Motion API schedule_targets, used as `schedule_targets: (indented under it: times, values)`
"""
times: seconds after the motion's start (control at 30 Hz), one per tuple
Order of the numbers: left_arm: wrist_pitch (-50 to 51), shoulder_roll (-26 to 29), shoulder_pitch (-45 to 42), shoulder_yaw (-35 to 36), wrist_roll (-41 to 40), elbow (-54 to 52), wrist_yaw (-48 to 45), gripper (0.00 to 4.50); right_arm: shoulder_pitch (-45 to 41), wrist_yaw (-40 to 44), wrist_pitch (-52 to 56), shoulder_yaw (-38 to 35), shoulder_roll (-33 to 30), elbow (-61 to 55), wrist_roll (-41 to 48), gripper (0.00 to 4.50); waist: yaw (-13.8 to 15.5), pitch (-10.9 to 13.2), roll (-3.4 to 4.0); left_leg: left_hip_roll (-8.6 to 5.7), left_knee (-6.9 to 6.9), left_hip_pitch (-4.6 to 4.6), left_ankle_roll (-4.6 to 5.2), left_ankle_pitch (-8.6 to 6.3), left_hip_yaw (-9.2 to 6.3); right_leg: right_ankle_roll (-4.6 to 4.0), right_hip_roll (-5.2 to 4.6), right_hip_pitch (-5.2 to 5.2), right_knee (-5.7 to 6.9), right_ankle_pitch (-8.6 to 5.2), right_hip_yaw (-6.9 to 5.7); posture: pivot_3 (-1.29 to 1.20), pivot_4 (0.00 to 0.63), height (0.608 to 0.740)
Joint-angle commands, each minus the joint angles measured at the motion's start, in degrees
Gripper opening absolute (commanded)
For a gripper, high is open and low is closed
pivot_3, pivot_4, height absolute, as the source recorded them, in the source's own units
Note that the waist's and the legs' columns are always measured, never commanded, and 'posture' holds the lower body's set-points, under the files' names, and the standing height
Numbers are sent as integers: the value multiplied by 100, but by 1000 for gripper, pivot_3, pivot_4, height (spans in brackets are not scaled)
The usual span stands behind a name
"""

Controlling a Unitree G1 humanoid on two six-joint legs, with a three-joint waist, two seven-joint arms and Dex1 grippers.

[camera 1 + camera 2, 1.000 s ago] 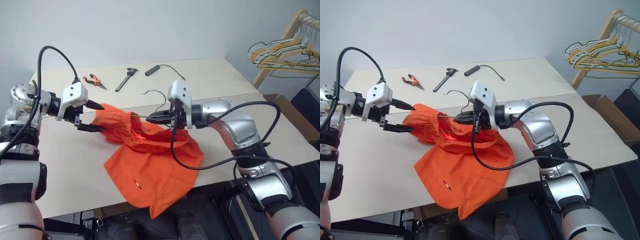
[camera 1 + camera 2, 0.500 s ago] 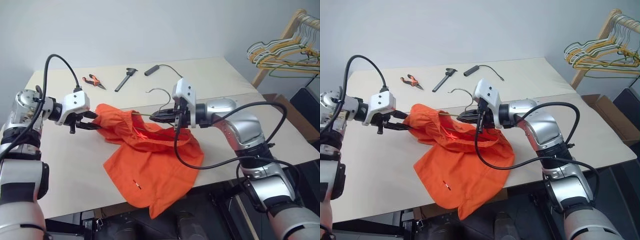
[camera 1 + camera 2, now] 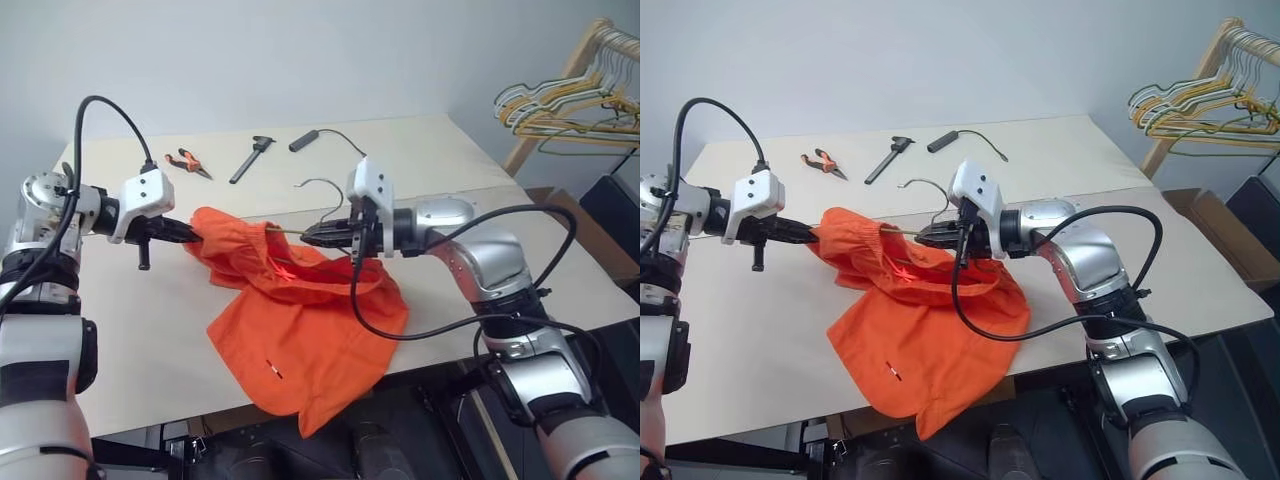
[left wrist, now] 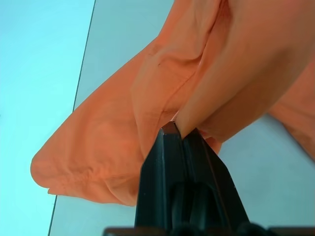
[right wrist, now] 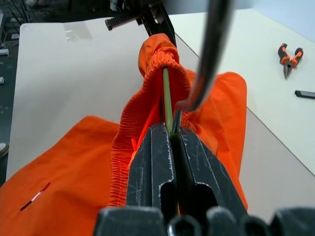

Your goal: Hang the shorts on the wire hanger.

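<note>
While the head views showed the shorts [image 3: 300, 310] draped over the table [image 3: 150, 330] edge, the right wrist view revealed the wire hanger [image 5: 167, 98] running lengthwise inside the waistband toward the left gripper [image 3: 190, 236], clamped on fabric; the right gripper [image 3: 312, 236] pinched the wire, hook upward.

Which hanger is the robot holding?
The thin grey-olive wire hanger, pinched in the right gripper. The coloured hangers hang on the wooden rack.
</note>
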Motion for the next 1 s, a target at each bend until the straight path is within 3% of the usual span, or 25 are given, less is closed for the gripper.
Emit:
schedule_targets:
  times: [0.03,0.7,1.0]
  values:
    - [97,173,-311,239,-145,-115,-22,17,46,-48,-236,-44,-82,-211,-165,0,0,0,0,0,0,0,0,0,0,0,0,0,0,0,0,-115,44,740]
    - [174,339,-260,344,-69,-80,142,17,300,146,-717,-94,-538,-264,-626,0,4,0,0,0,-1,1,2,-1,-2,0,0,0,-1,0,1,-113,51,740]
    - [219,174,-5,304,-130,-327,-12,17,-111,39,-136,-232,-374,-314,-414,0,1,0,0,1,0,1,1,-1,-1,0,0,0,1,0,1,-126,51,740]
